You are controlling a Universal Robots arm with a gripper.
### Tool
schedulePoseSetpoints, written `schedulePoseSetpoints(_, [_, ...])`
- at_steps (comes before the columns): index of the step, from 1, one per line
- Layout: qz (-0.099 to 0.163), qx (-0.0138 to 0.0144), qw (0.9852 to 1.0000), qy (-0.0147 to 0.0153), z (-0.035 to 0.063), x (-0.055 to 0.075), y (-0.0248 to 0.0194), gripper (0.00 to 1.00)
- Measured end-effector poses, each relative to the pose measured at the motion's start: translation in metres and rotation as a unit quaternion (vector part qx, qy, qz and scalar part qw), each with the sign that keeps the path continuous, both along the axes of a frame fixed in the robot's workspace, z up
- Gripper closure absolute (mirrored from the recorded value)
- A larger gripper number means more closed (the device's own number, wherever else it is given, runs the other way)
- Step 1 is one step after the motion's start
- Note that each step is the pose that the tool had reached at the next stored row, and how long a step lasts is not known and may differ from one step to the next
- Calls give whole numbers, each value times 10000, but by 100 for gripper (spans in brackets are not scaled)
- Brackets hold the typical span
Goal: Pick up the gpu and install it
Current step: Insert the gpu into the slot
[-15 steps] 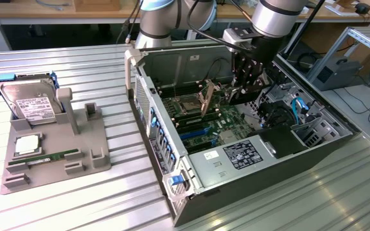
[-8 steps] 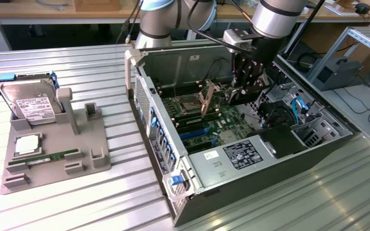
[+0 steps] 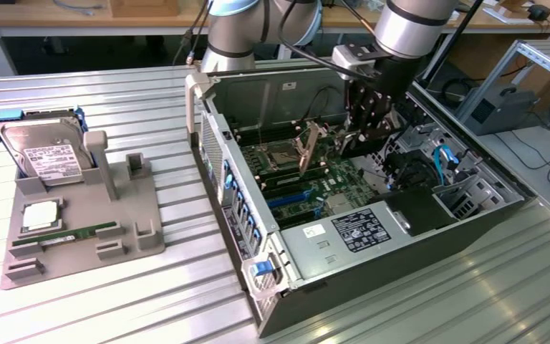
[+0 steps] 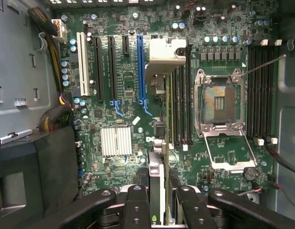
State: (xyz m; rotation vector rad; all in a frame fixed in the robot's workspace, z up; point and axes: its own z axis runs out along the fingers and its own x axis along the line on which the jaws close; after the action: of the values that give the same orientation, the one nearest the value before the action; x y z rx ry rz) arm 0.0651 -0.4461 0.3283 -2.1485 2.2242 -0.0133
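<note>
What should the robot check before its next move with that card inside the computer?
1. Gripper clamped on the graphics card: ok.
2. Card inside the computer case, over the green board: ok.
3. Long blue slot empty: ok.
4. Card lined up with a slot: cannot tell.
5. Hard drive out of the way on the gray tray: ok.

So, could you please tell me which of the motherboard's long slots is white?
The white slot is the outermost one, beside the yellow cables. The others are black slots, apart from one blue slot.
</note>
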Motion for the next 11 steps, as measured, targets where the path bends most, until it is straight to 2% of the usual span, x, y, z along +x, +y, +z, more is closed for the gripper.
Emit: schedulePoseSetpoints(11, [8,0,10000,0,-20,0,-23,73])
